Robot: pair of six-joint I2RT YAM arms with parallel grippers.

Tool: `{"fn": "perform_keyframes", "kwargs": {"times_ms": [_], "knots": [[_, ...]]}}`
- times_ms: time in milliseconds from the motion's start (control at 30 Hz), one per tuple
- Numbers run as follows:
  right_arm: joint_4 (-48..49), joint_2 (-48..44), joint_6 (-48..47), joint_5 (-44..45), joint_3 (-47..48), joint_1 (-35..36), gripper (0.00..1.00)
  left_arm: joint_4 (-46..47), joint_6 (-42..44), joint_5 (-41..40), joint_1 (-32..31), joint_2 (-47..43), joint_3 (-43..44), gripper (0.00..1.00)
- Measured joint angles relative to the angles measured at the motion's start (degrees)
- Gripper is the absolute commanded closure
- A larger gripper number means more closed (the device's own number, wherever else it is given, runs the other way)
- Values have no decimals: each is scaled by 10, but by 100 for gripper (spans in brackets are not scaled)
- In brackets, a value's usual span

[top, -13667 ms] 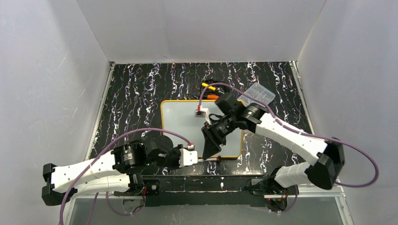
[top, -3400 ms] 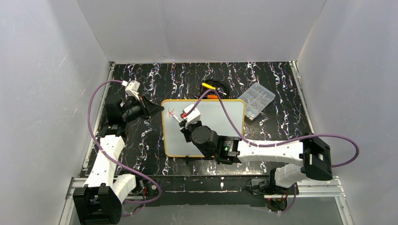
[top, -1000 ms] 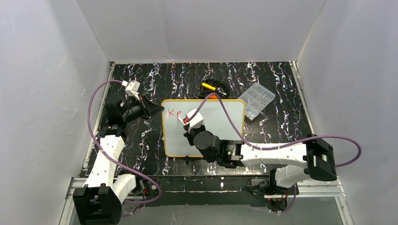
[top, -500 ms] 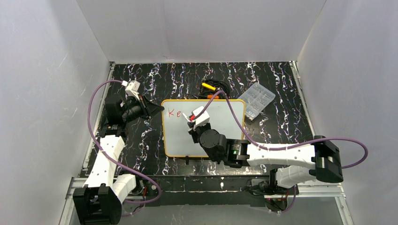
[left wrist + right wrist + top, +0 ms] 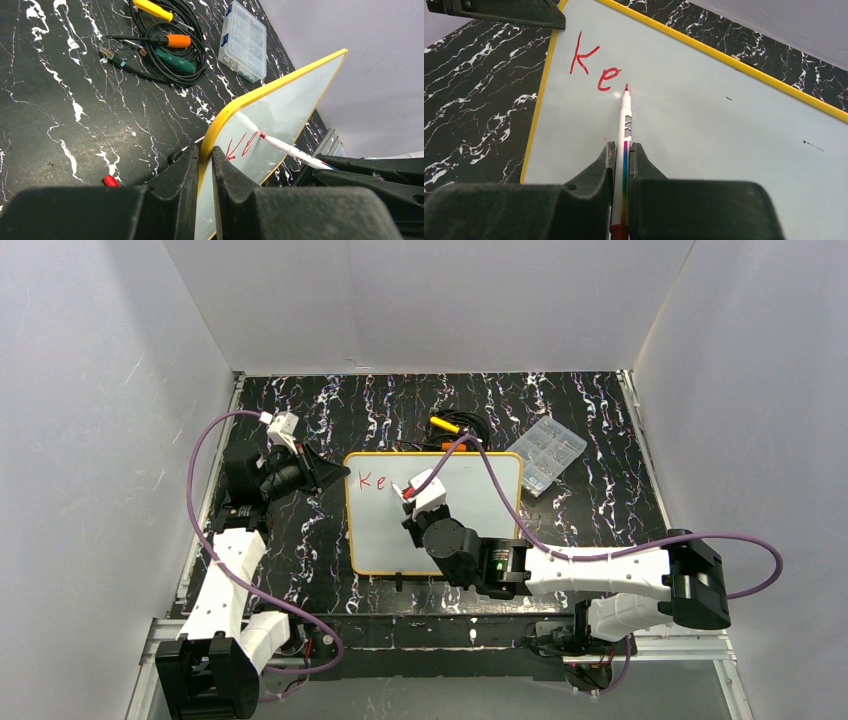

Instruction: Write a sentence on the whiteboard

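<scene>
The left end effector [image 5: 205, 149] has its two matte black fingers pressed onto the thin yellow-orange rim of a glossy, rectangular, round-cornered whiteboard [image 5: 375, 530], pinching it at the far left corner. The board is tilted up above a black, marble-patterned worktop [image 5: 300, 420] veined in white.

The right end effector [image 5: 623, 146] pinches a slim white plastic marker [image 5: 625, 117] with a rainbow stripe along the barrel and a red tip. The barrel runs straight out between the fingers, and the tip meets its own reflection on the shiny surface. Just beyond that tip and to its left is thin red handwritten lettering [image 5: 577, 56], two characters reading "Ke", close to the corner gripped by the left end effector.

Beyond the left end effector lie three smooth-handled tools: a yellow-handled screwdriver [image 5: 152, 9], an orange-handled screwdriver [image 5: 177, 40] and a green-handled screwdriver [image 5: 175, 59], on a loop of black cable [image 5: 150, 76]. One clear plastic compartment box [image 5: 245, 37] sits just right of them.

The white left arm [image 5: 225, 580] rises along the worktop's left side, its wrist turned right toward the board. The white right arm [image 5: 600, 575] stretches low and leftward, its wrist over the board
</scene>
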Motion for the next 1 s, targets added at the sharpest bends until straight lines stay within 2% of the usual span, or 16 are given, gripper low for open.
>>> {"fn": "perform_keyframes", "kwargs": {"times_ms": [433, 1000], "knots": [[3, -7, -6, 25, 0, 0, 99, 1, 0, 0, -1, 0, 0, 100], [26, 9, -23, 7, 0, 0, 99, 1, 0, -3, -1, 0, 0, 100]]}}
